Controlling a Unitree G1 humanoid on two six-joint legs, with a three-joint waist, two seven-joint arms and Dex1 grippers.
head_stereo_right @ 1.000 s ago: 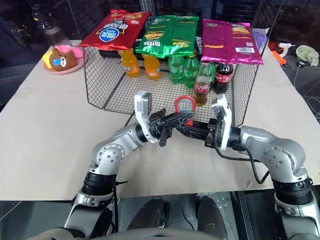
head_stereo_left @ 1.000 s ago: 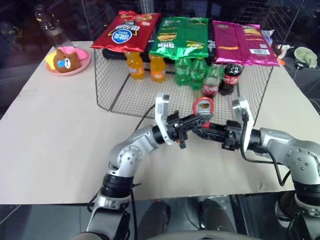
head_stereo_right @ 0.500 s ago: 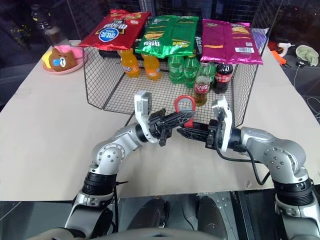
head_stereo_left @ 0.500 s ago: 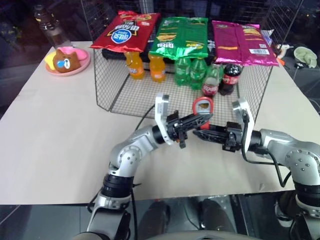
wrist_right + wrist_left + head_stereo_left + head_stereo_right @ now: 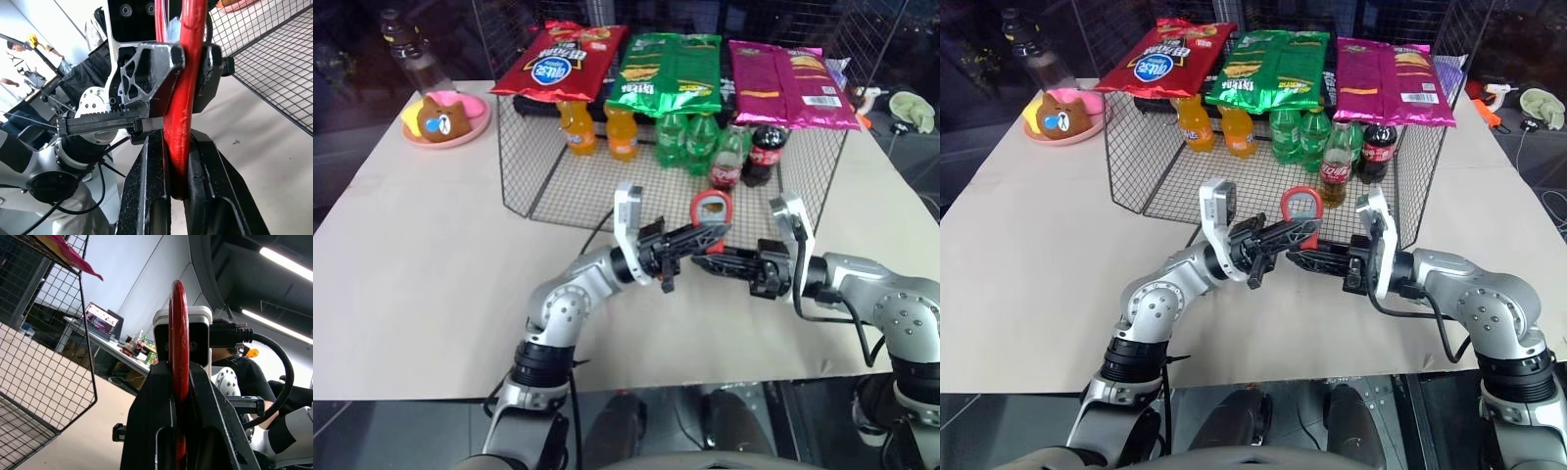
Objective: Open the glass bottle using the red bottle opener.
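Left claw (image 5: 697, 238): clamped on the red bottle opener (image 5: 710, 208), centre frame, ring head up.
Right claw (image 5: 713, 262): we see it pinched on the opener's lower end, meeting our left claw from the right.
Worktop (image 5: 411, 255): pale sheet under both claws.
Wire basket (image 5: 524, 166): behind our claws, upper centre.
Glass bottle (image 5: 728, 159): upright inside the basket, right of the green bottles (image 5: 685, 142), beside the dark cola bottle (image 5: 765, 154).

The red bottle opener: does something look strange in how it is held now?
No. Both grippers are shut on the red bottle opener at once: left gripper and right gripper meet in mid-air before the wire basket, while the glass bottle stands untouched inside.
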